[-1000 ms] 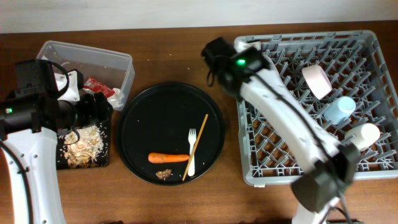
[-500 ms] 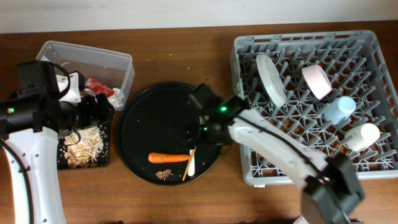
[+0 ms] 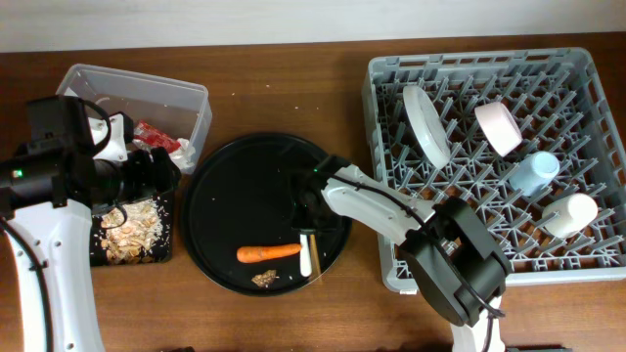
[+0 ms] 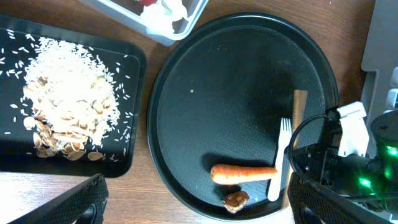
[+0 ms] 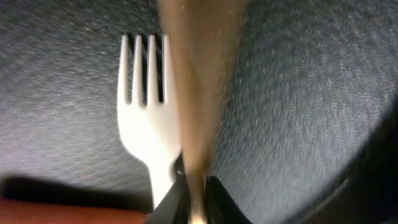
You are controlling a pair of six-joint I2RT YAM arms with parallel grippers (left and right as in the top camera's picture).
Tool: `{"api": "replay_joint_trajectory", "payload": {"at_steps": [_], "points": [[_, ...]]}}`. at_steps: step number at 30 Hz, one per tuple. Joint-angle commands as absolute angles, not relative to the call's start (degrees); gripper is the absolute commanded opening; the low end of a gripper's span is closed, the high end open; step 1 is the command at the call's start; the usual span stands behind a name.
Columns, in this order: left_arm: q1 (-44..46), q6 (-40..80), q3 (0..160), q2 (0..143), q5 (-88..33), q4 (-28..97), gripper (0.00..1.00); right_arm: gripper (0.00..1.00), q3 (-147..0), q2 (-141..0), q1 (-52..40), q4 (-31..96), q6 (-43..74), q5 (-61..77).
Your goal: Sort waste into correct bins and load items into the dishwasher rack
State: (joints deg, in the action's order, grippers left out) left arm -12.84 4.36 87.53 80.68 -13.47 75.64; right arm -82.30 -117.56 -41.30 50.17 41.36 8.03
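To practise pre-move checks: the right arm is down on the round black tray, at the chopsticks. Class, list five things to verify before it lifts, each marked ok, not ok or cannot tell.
1. Right gripper closed on the wooden chopsticks: ok, fingers pinch both sides.
2. White fork free of that grip: cannot tell; its handle runs under one finger.
3. Carrot clear of the lift: cannot tell; its tip lies at the fork handle.
4. Dishwasher rack has room: ok, many pegs stand bare.
5. Left gripper out of the way: ok, open and empty, by the shallow black tray.
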Motion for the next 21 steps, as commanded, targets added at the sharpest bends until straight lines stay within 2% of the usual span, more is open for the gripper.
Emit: {"api": "replay_joint_trajectory", "payload": {"at_steps": [1,2,5,8,10,13,15,18,20,21], "points": [[-13.0,4.3,87.4,80.7,-14.1,75.5,0.92,0.09,-89.7,-115.9,-41.3,54.3,40.8,5.3],[-13.0,4.3,87.4,80.7,-14.1,75.5,0.92,0.05,-93.0,-114.4,-40.4,58.3,40.8,2.2],[-13.0,4.3,87.4,80.7,-14.1,75.5,0.92,0.04,-100.8,-106.3,-33.5,79.3,37.9,-11.5],[-13.0,4.3,87.4,80.7,-14.1,75.5,0.92,0.04,-100.7,-98.5,-25.2,87.4,29.7,-10.5],[-13.0,4.3,87.4,80.7,-14.1,75.5,0.92,0.05,-99.6,-97.5,-22.9,87.9,22.1,-6.4],[-13.0,4.3,87.4,80.7,-14.1,75.6,0.92,0.05,-88.2,-97.5,-22.6,80.7,20.8,-6.2],[-13.0,4.3,87.4,80.7,-14.1,75.5,0.92,0.05,-79.8,-97.5,-21.4,71.4,19.6,-5.5],[-13.0,4.3,87.4,80.7,-14.1,75.5,0.92,0.05,-74.5,-97.6,-21.3,66.3,18.2,-4.7],[-13.0,4.3,87.4,80.7,-14.1,75.5,0.92,0.37,-74.1,-97.6,-21.3,64.6,18.2,-4.8],[-13.0,4.3,87.4,80.7,-14.1,75.5,0.92,0.42,-74.3,-97.6,-21.3,64.2,18.2,-4.8]]}}
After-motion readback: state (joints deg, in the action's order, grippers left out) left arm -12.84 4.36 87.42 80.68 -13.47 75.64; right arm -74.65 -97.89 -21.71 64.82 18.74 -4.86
